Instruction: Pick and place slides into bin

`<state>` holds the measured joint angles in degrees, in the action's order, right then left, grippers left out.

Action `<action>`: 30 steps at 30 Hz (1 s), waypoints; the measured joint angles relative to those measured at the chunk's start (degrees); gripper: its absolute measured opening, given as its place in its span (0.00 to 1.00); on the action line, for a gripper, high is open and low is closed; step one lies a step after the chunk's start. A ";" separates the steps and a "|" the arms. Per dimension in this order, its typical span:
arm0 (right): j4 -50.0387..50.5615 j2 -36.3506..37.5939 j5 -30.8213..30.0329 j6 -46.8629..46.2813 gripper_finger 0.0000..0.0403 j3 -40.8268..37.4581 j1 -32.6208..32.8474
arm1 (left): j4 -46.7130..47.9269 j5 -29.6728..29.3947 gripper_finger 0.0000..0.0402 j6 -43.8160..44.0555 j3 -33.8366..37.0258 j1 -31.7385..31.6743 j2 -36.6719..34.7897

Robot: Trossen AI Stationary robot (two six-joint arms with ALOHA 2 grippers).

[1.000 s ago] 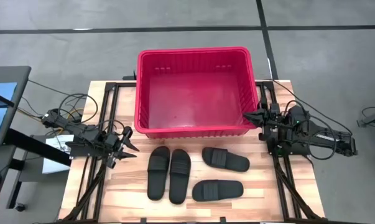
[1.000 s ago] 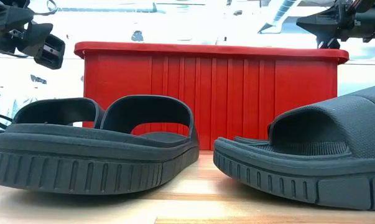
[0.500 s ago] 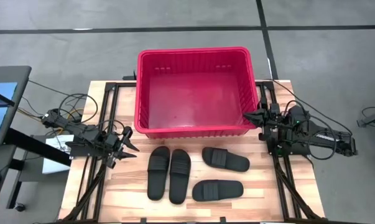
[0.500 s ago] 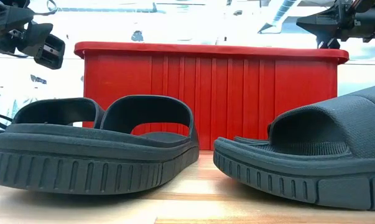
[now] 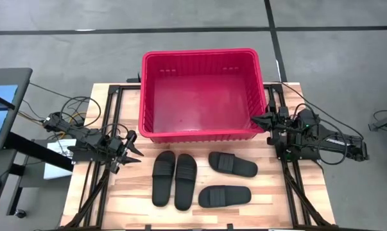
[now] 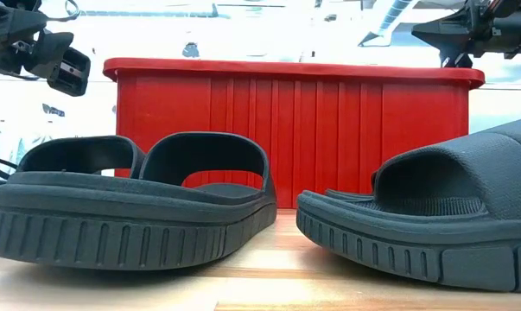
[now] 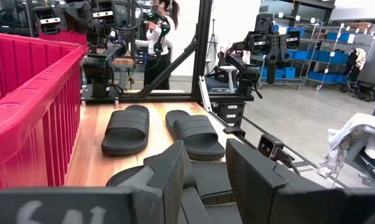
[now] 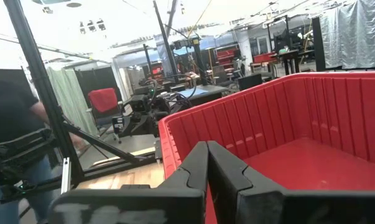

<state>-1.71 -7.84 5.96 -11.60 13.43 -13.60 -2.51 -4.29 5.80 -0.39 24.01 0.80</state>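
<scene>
The red bin [image 5: 200,96] stands at the far middle of the wooden table [image 5: 270,192], its inside bare, and all four black slides lie on the tabletop in front of its near wall, none of them in it. Two of the slides sit side by side, touching along their length, toes pointing toward the bin: the left slide of the pair [image 5: 163,178] and its neighbour [image 5: 185,181]. To their right lie two more, turned roughly crosswise: the upper right slide [image 5: 232,164], angled and nearer the bin, and the lower right slide [image 5: 224,196], nearer the table's front edge. In the low view the paired slides [image 6: 130,203] and a right-hand slide [image 6: 424,216] fill the foreground with the bin's ribbed wall [image 6: 295,130] behind them. The left gripper [image 5: 133,150] hovers above the table's left side, near the bin's front left corner and just left of the paired slides; its fingers [image 7: 168,171] stand partly apart with nothing between them (the wrist view looks past them to the slides on the wood). The right gripper [image 5: 256,119] hangs at the bin's front right corner, close beside the rim, its fingers [image 8: 196,171] pressed together and holding nothing. A person [image 7: 157,37] stands in the room beyond the table.
</scene>
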 joint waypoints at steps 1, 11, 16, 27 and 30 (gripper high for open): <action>0.01 -0.01 0.00 0.00 0.00 0.00 0.01 | -0.02 0.00 0.27 -0.02 0.00 -0.02 0.00; -0.01 -0.01 0.00 0.00 0.00 0.00 0.01 | -0.02 0.00 0.27 0.00 0.00 0.00 0.00; 0.00 0.00 0.00 0.00 0.00 0.00 0.00 | -0.01 -0.01 0.27 0.00 0.00 0.00 0.01; 0.01 -0.01 0.00 -0.02 0.00 0.00 -0.01 | -0.01 -0.02 0.27 -0.01 0.00 0.00 0.02; 0.01 -0.01 0.00 0.00 0.00 0.00 0.00 | 0.00 0.00 0.27 0.75 -0.02 0.00 0.02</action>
<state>-1.70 -7.86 5.96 -11.60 13.43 -13.60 -2.51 -4.30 6.55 -0.40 24.01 0.82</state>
